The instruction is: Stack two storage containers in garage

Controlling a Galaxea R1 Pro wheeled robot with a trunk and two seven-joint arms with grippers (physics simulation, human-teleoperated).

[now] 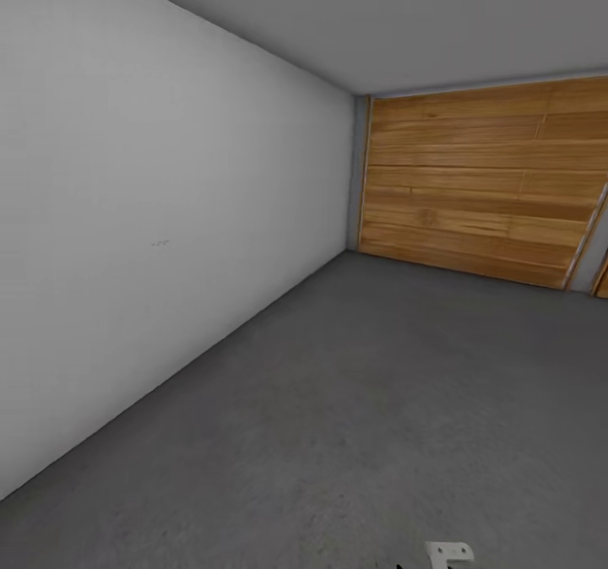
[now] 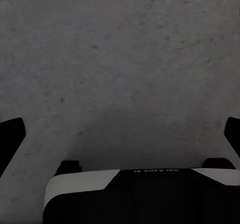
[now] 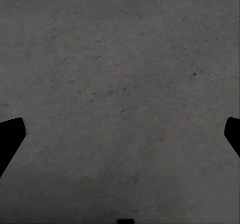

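I am in the garage: dark grey concrete floor [image 1: 380, 417], a plain white wall [image 1: 152, 214] on the left and a wide wood-panelled door [image 1: 481, 185] at the far end. The two storage containers are out of view. My left gripper [image 2: 122, 134] is open over bare concrete, its dark fingertips [image 2: 12, 134] spread wide with nothing between them. My right gripper [image 3: 122, 134] is open too, its fingertips [image 3: 12, 134] at the frame's sides above the same mottled floor [image 3: 120, 84].
A grey ceiling [image 1: 380, 20] spans the room. A small white robot part [image 1: 447, 552] pokes in at the head view's bottom edge. A second door's edge [image 1: 601, 278] shows at the far right.
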